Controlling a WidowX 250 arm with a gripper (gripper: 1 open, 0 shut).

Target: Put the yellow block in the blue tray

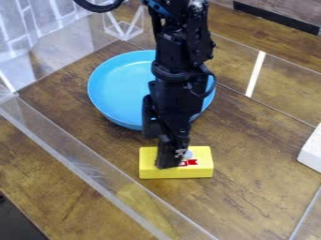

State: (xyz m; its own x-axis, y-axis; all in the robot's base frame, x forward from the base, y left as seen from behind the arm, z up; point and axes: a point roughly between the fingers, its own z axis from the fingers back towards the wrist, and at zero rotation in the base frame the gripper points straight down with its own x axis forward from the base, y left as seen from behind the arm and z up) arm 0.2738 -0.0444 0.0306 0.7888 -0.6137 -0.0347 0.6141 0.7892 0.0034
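Note:
The yellow block [189, 169] lies flat on the wooden table near the front, its red banner partly covered by the arm. My black gripper [170, 150] has come straight down over it with its jaws open, the fingertips at the block's top face around its left half; nothing is gripped. Just behind it sits the round blue tray [115, 89], empty as far as I can see, with its right side hidden by the arm.
A clear plastic wall [75, 169] runs along the table's front-left edge. A white object [311, 150] sits at the right edge. A pale strip [256, 73] lies on the wood behind and to the right.

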